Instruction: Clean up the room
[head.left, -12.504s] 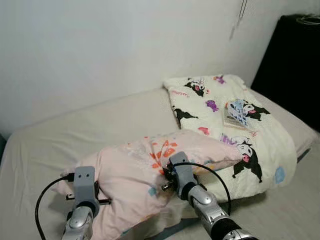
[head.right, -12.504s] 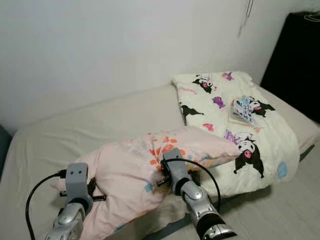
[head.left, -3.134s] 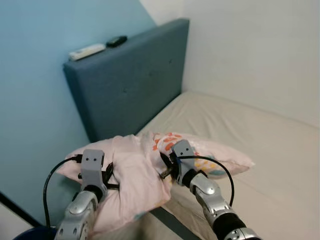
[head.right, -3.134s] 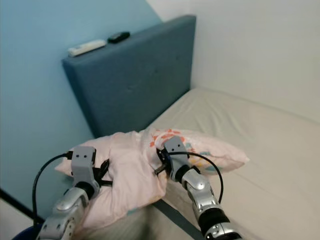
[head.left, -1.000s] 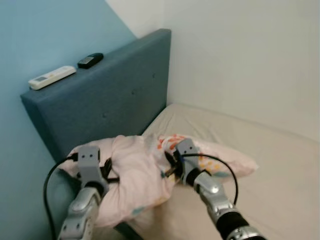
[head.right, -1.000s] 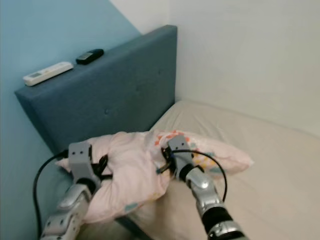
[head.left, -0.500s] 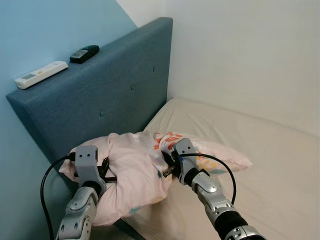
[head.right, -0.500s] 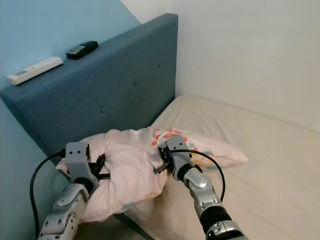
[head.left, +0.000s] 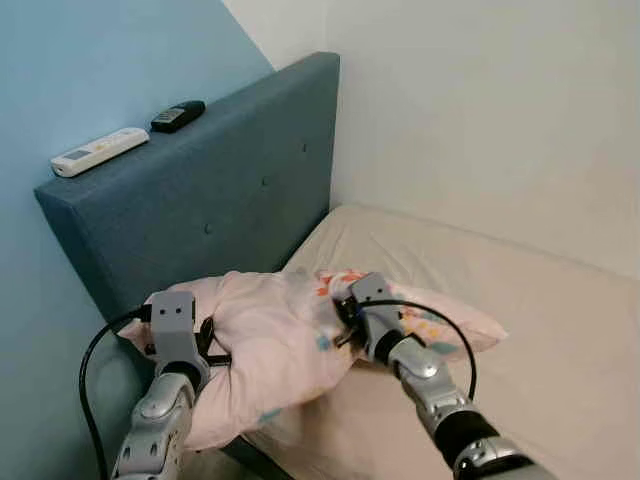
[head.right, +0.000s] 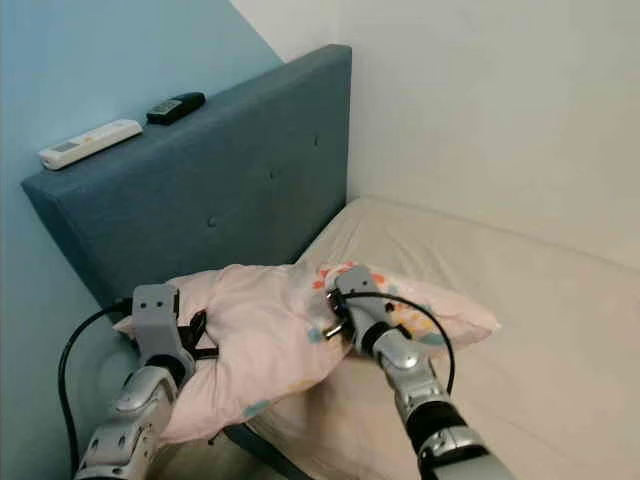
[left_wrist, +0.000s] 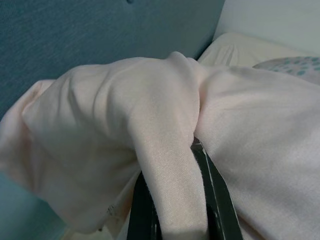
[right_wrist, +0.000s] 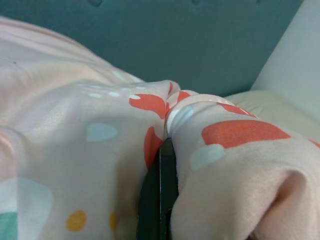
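Pillow: while it was held by both grippers, the pink pillow (head.left: 270, 350) was kept at the head end of the bed (head.left: 540, 340), near the blue headboard (head.left: 210, 210)
Left gripper: the left gripper (left_wrist: 172, 212) was clamped on a fold of the pillow's plain end; fabric was bunched between its fingers
Right gripper: the right gripper (right_wrist: 161, 200) was pinched narrowly on the patterned end
Headboard top: a white remote (head.left: 99, 151) and a black remote (head.left: 178, 116) were laid there
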